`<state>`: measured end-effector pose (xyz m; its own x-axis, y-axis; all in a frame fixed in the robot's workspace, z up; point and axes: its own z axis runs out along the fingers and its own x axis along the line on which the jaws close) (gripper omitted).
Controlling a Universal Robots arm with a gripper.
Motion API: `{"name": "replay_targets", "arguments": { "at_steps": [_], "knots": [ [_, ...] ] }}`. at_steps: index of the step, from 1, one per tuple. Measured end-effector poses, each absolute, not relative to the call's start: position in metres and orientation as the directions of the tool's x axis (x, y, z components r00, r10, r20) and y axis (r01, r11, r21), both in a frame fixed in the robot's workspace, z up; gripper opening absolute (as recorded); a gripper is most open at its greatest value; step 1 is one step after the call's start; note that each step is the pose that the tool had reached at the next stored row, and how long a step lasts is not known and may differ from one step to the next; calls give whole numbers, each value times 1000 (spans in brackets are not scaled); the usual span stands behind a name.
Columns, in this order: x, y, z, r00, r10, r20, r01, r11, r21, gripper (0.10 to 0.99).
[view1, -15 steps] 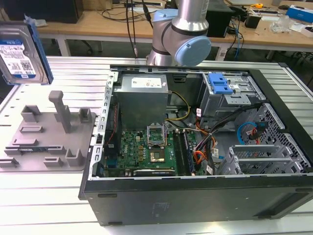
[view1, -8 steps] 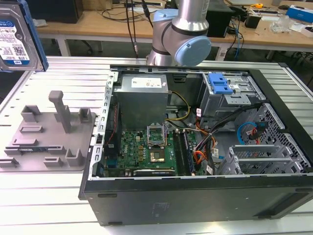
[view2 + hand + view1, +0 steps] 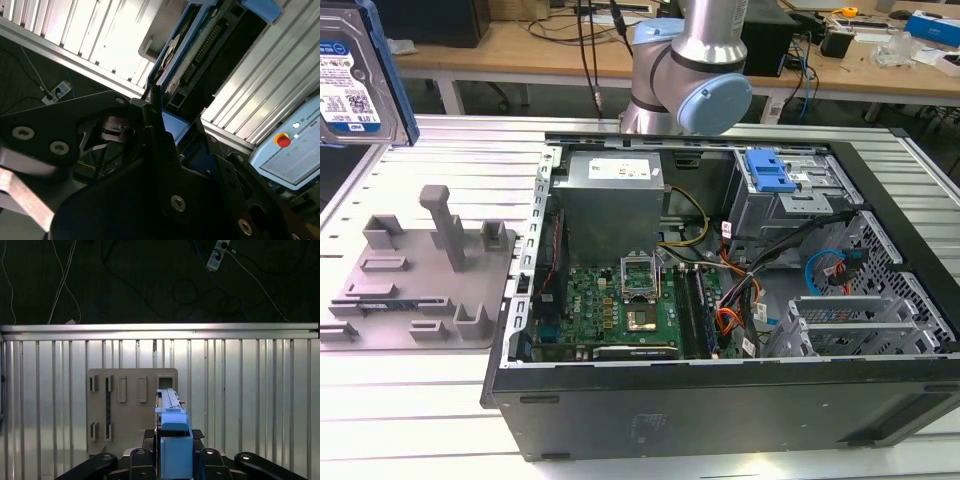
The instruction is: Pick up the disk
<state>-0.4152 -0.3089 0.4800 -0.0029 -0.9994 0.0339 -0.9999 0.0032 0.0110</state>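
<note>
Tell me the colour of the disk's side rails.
Blue, clearest on the disk in the first wrist view.

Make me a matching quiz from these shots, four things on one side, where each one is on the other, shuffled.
Things:
1. disk
2. grey fixture plate
3. computer case
4. blue drive-bay bracket

Places:
A. lying flat on the slatted table, at the exterior view's left
B. inside the case, near its back
C. raised in the air, at the exterior view's upper left
D. open, on the table, beside the plate

Pairs: 1-C, 2-A, 3-D, 4-B
</note>
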Motion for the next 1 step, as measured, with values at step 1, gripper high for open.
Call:
{"name": "replay_targets", "arguments": {
  "at_steps": [1],
  "knots": [
    [-415, -309, 480, -3, -999, 34, -1000, 3, 11, 365]
  ]
}}
